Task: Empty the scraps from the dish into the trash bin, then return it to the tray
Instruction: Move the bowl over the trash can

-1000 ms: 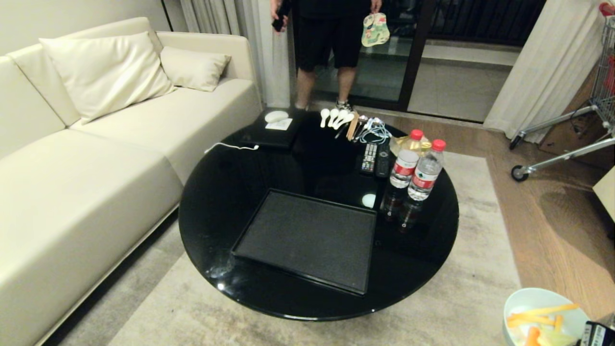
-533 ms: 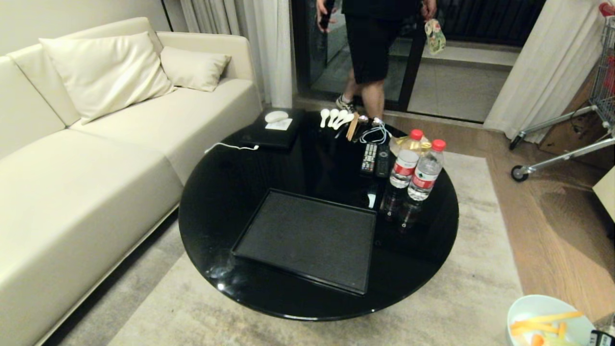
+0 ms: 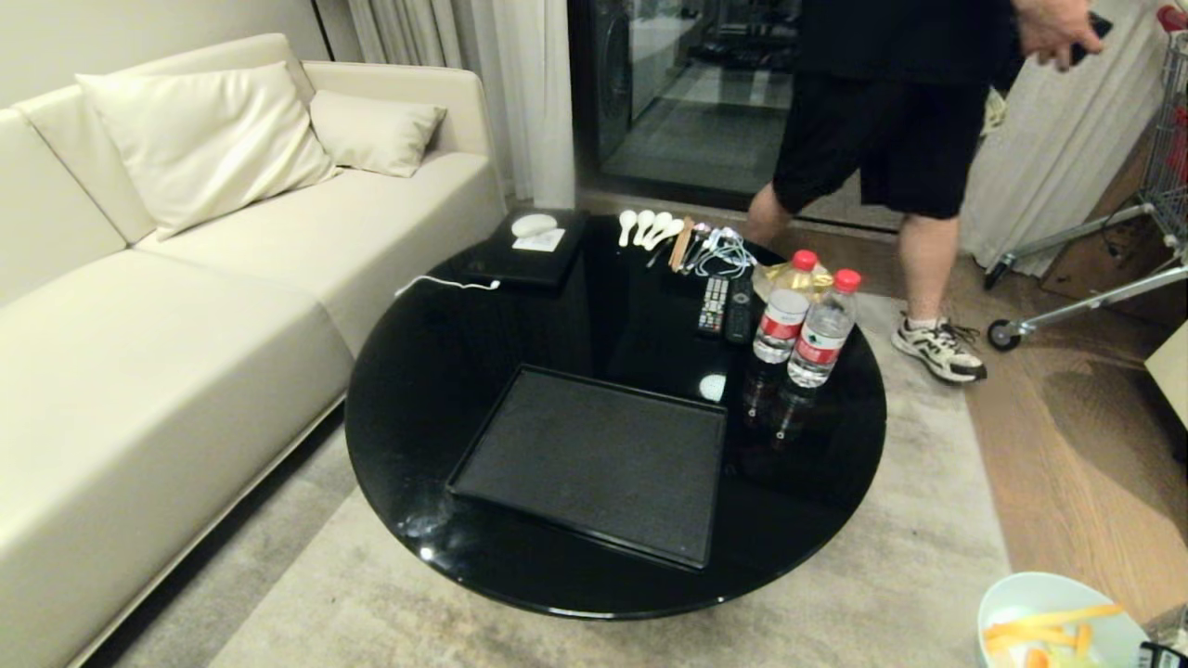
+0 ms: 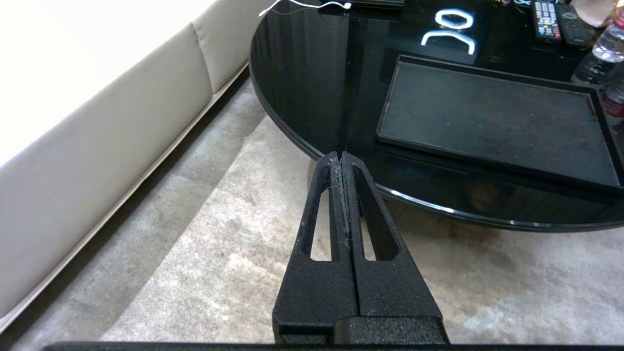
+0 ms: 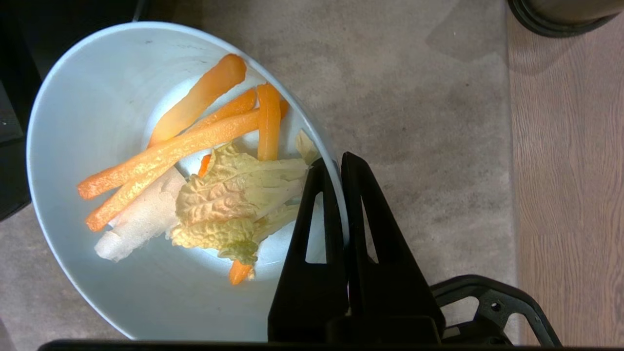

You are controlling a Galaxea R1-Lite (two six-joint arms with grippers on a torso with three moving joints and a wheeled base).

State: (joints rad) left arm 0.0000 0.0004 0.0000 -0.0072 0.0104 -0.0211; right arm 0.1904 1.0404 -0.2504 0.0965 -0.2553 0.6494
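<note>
Scraps point(image 5: 195, 180) fill the dish point(image 5: 87, 146), rim pinched in the closed right pincer point(image 5: 339, 165) off the tray point(image 3: 594, 459); dumping and return remain.

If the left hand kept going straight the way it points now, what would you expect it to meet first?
Probably the near edge of the round black table, just ahead of the shut left hand, with the tray beyond; depth is unclear, so it may pass under the rim.

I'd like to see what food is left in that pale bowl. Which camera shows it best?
The right wrist view: the bowl fills it, showing orange strips and a pale leafy piece, with the right hand pinching its rim. The head view catches only part of it at the bottom right corner. The left wrist view misses it.
</note>
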